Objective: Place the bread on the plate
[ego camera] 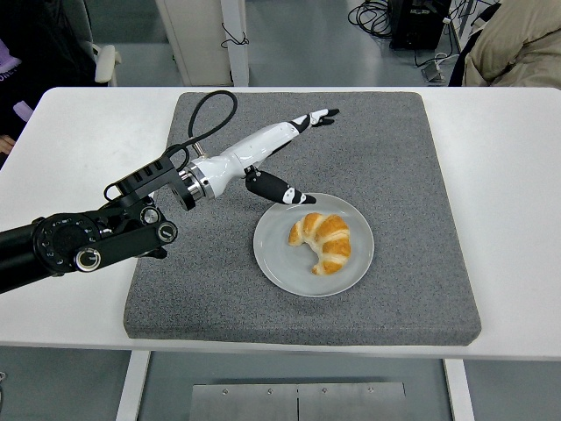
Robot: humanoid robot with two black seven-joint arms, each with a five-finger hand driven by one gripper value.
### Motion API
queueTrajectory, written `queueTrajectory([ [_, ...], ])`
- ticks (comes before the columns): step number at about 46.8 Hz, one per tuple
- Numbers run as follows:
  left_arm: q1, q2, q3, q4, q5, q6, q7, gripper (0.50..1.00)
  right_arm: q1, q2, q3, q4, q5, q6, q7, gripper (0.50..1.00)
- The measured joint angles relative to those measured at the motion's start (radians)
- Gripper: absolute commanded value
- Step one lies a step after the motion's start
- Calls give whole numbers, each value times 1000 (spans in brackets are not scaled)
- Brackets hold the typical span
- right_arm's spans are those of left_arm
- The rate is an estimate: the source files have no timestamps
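Observation:
A golden croissant (pixel 322 240) lies on the white round plate (pixel 277 263), which sits on the grey mat (pixel 386 149). My left hand (pixel 294 145) is raised above the mat, up and to the left of the plate. Its fingers (pixel 317 117) are stretched out toward the mat's far side and the thumb (pixel 282 190) points down near the plate's rim. It holds nothing and does not touch the bread. The right arm is out of view.
The grey mat covers the middle of the white table (pixel 79 158). People sit at the far left (pixel 26 53) and far right (pixel 517 44) beyond the table. Cables and equipment lie on the floor behind.

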Motion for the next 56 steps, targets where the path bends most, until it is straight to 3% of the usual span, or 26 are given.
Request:
queueTrajectory([
  [18,40,16,-189,1,-247,1,1,971,0,0,0,0,0,0,0,1000],
  [33,48,-7,-273,42,-506,14,0,971,0,0,0,0,0,0,0,1000],
  [56,110,-246,-558,350,-674,1,-5,971,0,0,0,0,0,-1,0,1000],
])
